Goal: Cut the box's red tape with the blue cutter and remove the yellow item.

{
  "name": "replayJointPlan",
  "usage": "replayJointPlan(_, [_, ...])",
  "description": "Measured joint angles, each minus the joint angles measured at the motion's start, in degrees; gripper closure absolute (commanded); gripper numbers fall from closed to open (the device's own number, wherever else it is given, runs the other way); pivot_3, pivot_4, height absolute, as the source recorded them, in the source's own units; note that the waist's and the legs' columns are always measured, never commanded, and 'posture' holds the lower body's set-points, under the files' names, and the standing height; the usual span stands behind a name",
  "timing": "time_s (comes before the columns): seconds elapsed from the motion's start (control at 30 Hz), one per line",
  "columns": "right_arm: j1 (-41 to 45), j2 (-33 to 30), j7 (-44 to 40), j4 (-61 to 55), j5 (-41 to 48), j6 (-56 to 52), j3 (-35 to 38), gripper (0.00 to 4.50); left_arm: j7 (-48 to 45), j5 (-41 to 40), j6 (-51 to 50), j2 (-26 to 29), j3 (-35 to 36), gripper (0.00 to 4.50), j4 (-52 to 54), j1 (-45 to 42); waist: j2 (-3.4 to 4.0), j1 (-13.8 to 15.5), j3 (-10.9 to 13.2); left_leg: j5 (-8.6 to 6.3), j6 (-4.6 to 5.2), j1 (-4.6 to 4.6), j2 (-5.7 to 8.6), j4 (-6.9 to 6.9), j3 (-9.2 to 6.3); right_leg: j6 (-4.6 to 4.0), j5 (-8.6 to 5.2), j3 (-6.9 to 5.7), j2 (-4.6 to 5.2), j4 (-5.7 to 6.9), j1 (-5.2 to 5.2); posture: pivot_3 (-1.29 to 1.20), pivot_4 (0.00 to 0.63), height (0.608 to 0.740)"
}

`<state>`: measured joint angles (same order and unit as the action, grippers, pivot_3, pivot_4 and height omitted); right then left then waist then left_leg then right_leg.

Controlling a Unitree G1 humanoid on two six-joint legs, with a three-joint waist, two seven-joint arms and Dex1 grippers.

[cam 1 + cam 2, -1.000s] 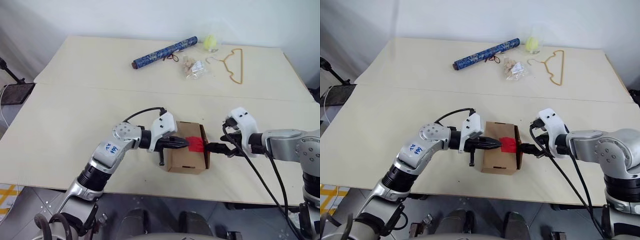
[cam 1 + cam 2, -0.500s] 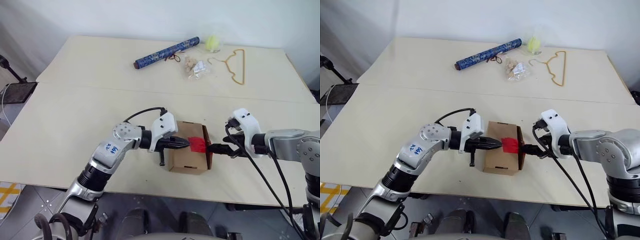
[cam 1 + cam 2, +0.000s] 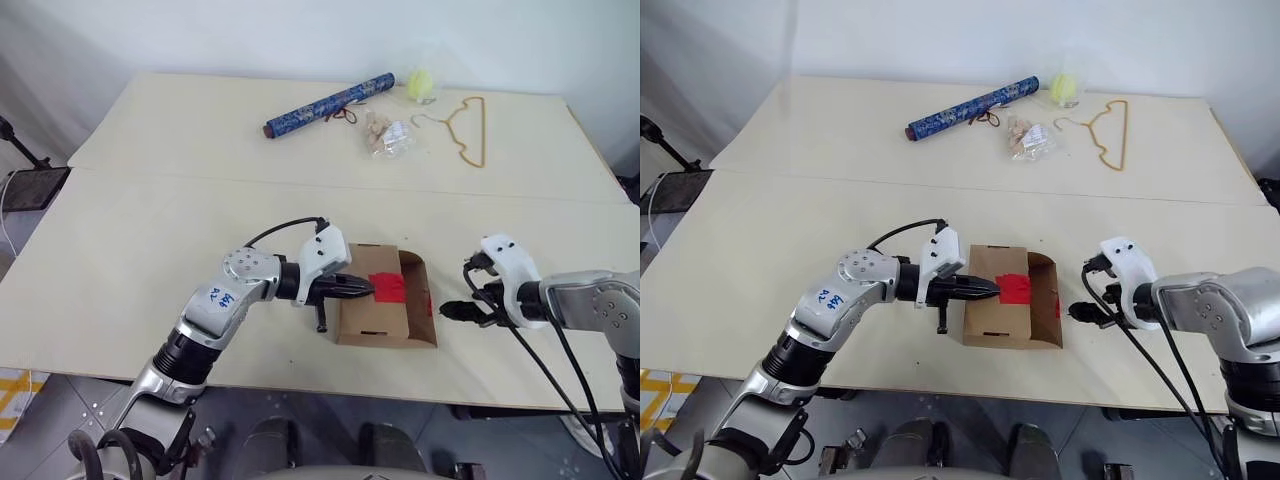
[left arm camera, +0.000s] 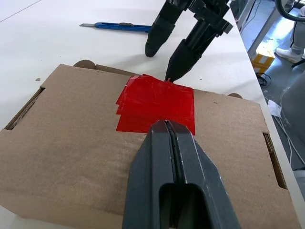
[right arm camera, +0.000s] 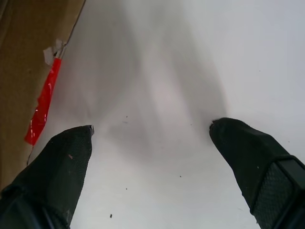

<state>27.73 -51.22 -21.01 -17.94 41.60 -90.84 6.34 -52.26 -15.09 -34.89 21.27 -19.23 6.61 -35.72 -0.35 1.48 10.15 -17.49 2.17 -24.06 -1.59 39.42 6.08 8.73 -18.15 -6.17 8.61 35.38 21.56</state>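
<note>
The brown box (image 3: 372, 310) sits near the table's front edge, its right end flap (image 3: 421, 300) folded out and down. The red tape (image 3: 389, 288) lies on the box top and shows split along the flap's edge (image 5: 43, 105). My left gripper (image 3: 366, 290) is shut, its tips (image 4: 166, 123) resting on the box top just before the tape. My right gripper (image 3: 455, 311) stands open and empty over bare table, just right of the flap. The blue cutter (image 4: 114, 26) lies on the table beyond the box in the left wrist view. The yellow item is at the table's far side.
At the table's far side lie a long patterned blue roll (image 3: 330, 103), a clear bag of small pieces (image 3: 388, 135), a pale yellow-green ball in wrap (image 3: 420, 83) and a tan wire hanger (image 3: 468, 130). The table's front edge (image 3: 300, 375) runs close below the box.
My right gripper has drawn away to the right from the box's end, and the right end flap has swung open and down. The left gripper has stayed on the box top.
</note>
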Motion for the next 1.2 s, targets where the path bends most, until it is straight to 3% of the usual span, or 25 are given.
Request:
replayJointPlan(0.13, [0.17, -2.71, -3.29, 1.82, -0.02, 0.85, 5.1, 0.02, -0.08, 0.0, 0.08, 0.32, 0.09, 4.5, 0.37, 0.19, 0.0, -0.09, 0.0, 0.0, 0.0, 0.01, -0.02, -0.02, 0.02, 0.0, 0.0, 0.0, -0.02, -0.03, 0.0, 0.0, 0.15, 0.74])
replayJointPlan(0.27, [1.25, -2.05, -4.9, 1.46, 0.09, 2.11, 5.14, 0.02, -0.41, 0.0, 0.59, 0.97, 0.12, 4.5, 0.43, 0.24, 0.01, -0.19, -0.01, 0.0, -0.01, 0.02, -0.03, -0.04, 0.05, 0.0, 0.0, 0.02, -0.02, -0.04, 0.01, 0.0, 0.15, 0.74])
replayJointPlan(0.53, [3.31, 5.33, -2.82, -5.14, -1.3, 4.58, -3.8, 0.02, -0.32, 0.0, 0.68, 0.8, -0.31, 4.5, 0.83, 0.28, 0.03, -0.08, -0.01, 0.0, -0.01, -0.01, -0.01, -0.06, 0.01, 0.0, 0.0, 0.0, -0.01, -0.03, 0.04, 0.0, 0.15, 0.74])
replayJointPlan(0.7, [0.07, 4.33, -2.05, -6.76, -5.03, 8.01, -8.79, 0.02, -0.3, 0.01, 0.59, 1.04, -0.39, 4.5, 1.45, 0.48, 0.03, -0.14, -0.01, 0.0, -0.02, 0.0, 0.0, -0.13, 0.02, 0.0, 0.0, -0.03, -0.03, -0.05, 0.05, 0.0, 0.15, 0.74])
replayJointPlan(0.93, [-3.96, -1.23, -4.92, -8.66, -12.72, 22.85, -15.4, 0.02, -0.26, 0.07, 0.47, 1.17, -0.45, 4.5, 1.4, 0.42, 0.02, -0.14, -0.02, 0.01, -0.02, 0.04, 0.0, -0.13, 0.1, 0.02, 0.01, -0.02, -0.03, -0.19, 0.0, 0.0, 0.15, 0.74])
replayJointPlan(1.03, [-5.19, 0.04, -5.26, -8.13, -13.18, 24.17, -13.77, 0.02, -0.27, 0.09, 0.46, 1.28, -0.45, 4.5, 1.4, 0.42, 0.01, -0.14, -0.02, 0.02, -0.02, 0.07, -0.03, -0.13, 0.13, 0.02, 0.01, 0.01, -0.04, -0.19, -0.04, 0.0, 0.15, 0.74])
replayJointPlan(1.2, [-1.51, 6.02, -7.24, 2.01, -5.6, 9.8, 1.81, 0.02, -0.46, 0.08, 0.49, 1.4, -0.45, 4.5, 1.37, 0.11, 0.04, -0.06, -0.02, 0.05, 0.01, 0.05, -0.03, -0.14, 0.13, 0.01, 0.01, 0.0, -0.03, -0.19, -0.02, 0.0, 0.15, 0.74])
